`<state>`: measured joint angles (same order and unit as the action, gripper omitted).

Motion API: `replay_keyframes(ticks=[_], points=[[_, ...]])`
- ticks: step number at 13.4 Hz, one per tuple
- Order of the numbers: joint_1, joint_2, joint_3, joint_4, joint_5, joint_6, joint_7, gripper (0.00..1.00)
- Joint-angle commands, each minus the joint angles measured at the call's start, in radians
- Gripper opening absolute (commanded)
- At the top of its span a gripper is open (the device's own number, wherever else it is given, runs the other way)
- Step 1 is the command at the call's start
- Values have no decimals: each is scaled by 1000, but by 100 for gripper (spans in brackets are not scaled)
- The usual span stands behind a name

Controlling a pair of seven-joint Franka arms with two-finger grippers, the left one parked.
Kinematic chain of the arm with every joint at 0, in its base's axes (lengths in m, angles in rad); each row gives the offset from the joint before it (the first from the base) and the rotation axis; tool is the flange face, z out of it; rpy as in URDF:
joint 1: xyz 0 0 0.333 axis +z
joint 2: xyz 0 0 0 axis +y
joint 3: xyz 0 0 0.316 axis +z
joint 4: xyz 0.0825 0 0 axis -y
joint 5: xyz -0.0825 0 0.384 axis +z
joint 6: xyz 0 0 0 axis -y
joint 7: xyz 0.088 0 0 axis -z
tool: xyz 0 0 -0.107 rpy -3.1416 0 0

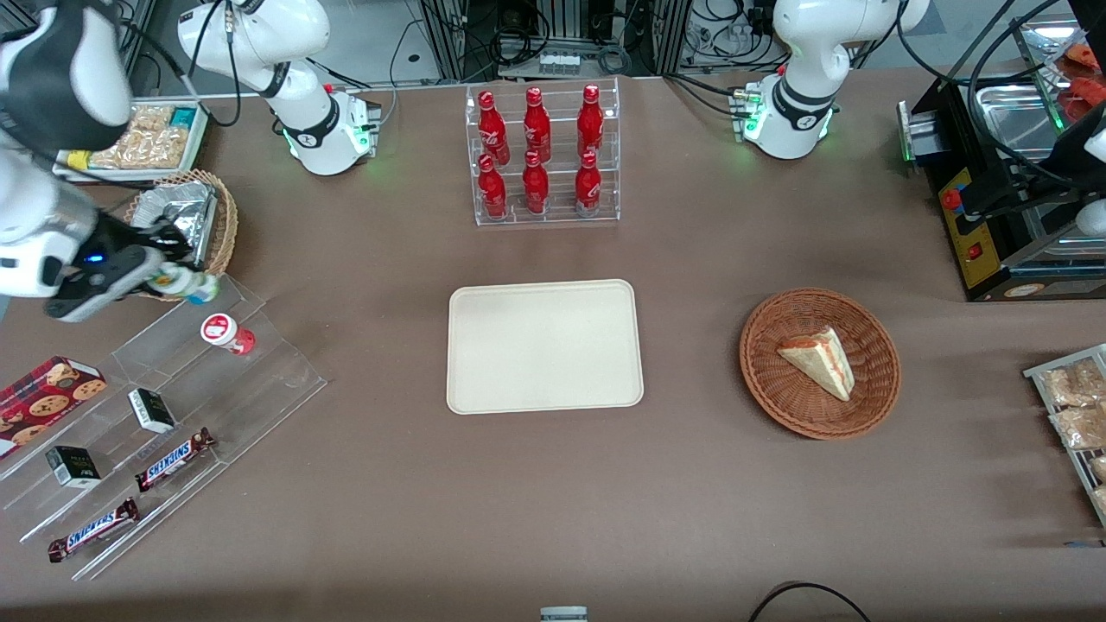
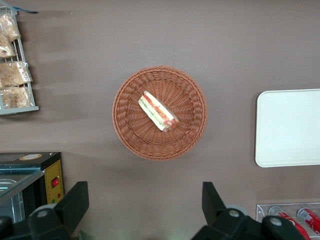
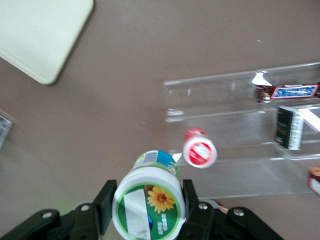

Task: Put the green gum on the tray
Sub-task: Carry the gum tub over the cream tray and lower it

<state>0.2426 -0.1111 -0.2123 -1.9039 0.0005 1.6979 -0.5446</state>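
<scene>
My right gripper (image 1: 173,278) (image 3: 148,202) is shut on the green gum (image 3: 149,200), a small white bottle with a green-and-white lid bearing a sunflower. Both black fingers (image 3: 190,197) press the lid's sides. In the front view the green gum (image 1: 192,285) hangs lifted above the upper step of the clear display rack (image 1: 164,423), toward the working arm's end of the table. The cream-beige tray (image 1: 544,345) (image 3: 40,35) lies flat at the table's middle with nothing on it, well apart from the gripper.
A red-lidded gum bottle (image 1: 226,333) (image 3: 200,150) stands on the rack just nearer the front camera than the gripper. The rack also holds Snickers bars (image 1: 173,458) and small dark boxes (image 1: 151,410). A foil-lined wicker basket (image 1: 194,220) sits beside the gripper. A cola bottle rack (image 1: 544,160) and sandwich basket (image 1: 819,363) stand elsewhere.
</scene>
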Motion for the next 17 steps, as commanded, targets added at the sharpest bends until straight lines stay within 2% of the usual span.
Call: replay_keyframes(ticks=[1,4,9,13,17], points=[[131,63,-9,74,34,-43,217,0],[272,151,-9,141,114,-29,494,0],[504,399,-9,305,138,119,921,0],[596,577,13,309,165,386,1156,0],[604,695,65,309,171,543,1230,0]])
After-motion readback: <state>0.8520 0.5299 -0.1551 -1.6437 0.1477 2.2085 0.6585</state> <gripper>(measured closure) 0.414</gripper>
